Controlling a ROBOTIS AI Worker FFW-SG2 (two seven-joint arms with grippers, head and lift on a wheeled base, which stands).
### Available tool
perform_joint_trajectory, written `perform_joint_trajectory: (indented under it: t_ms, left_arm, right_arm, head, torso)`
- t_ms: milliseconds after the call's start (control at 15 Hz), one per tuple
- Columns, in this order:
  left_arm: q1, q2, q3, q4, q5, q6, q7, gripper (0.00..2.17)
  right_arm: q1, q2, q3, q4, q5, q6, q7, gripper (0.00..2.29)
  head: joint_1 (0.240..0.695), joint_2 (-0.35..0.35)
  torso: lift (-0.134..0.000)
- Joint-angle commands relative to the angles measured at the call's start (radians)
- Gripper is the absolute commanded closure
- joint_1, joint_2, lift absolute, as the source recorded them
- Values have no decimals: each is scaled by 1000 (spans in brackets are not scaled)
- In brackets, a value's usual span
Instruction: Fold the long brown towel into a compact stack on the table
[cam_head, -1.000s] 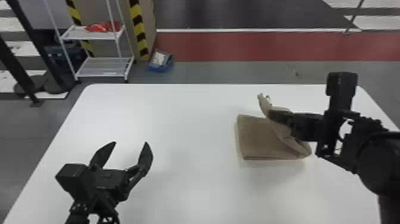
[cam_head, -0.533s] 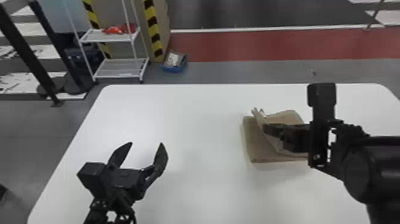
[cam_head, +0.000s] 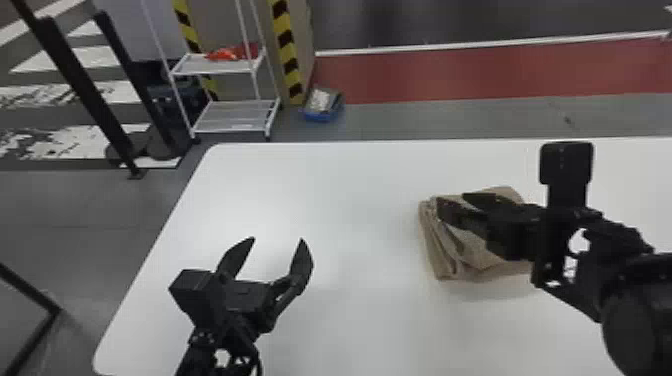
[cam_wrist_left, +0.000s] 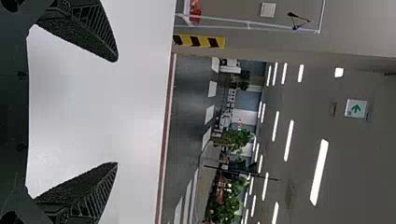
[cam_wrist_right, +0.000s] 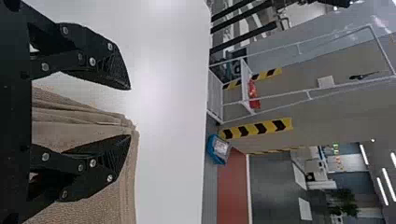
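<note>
My L gripper (cam_head: 277, 240): black ribbed fingers (cam_wrist_left: 86, 28) spread wide w/ the smooth white worktop (cam_wrist_left: 93, 112) showing b/w them, tips twd its far edge. Just past that edge, a thin dark-red floor strip (cam_wrist_left: 166, 140), then dark grey floor (cam_wrist_left: 189, 102) w/ white markings. Also beyond the far edge: yellow-and-black striped strip (cam_wrist_left: 198, 41) nr a white metal rack (cam_wrist_left: 252, 23) w/ a red item (cam_wrist_left: 195, 17). Farther off, leafy green plants (cam_wrist_left: 226, 200), long white ceiling lights (cam_wrist_left: 320, 172) & a green-arrow sign (cam_wrist_left: 356, 108).

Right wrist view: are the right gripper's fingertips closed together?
No, the right gripper stands open, its two fingertips well apart, with part of the brown towel showing between its fingers.
</note>
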Motion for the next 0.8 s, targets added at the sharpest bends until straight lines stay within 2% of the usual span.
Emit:
perform_joint_trajectory:
  t_ms: [0, 133, 267, 333, 400, 467, 733]
  left_arm:
    - [1, 0, -2, -3, 0, -1, 0, 80]
    - [1, 0, -2, -4, -2, 2, -2, 80]
    - [1, 0, -5, -6, -2, 2, -5, 80]
    - [4, 0, -3, -9, -2, 2, -5, 80]
    - [7, 0, -2, -10, -2, 2, -5, 80]
    - [10, 0, 3, -10, 0, 2, -5, 80]
    - [10, 0, 3, -12, 0, 2, -5, 83]
  right_arm:
    - [-5, 0, -34, -1, -14, 0, -12, 157]
    - [-32, 0, -36, 33, 26, 43, -12, 687]
    - [-55, 0, -4, 84, 63, 61, -12, 1457]
    - [-68, 2, 19, 110, 89, 73, -14, 1757]
    - [-78, 2, 36, 125, 105, 92, -14, 1909]
    - [-86, 2, 56, 146, 116, 107, -14, 1956]
    - [-92, 2, 128, 182, 130, 104, -8, 1956]
  head:
    - [695, 161]
    - [695, 141]
    - [695, 129]
    - [695, 126]
    - [695, 127]
    - [695, 129]
    - [695, 167]
  torso:
    - [-123]
    - [-123]
    - [-123]
    - [-123]
    - [-123]
    - [-123]
    - [-123]
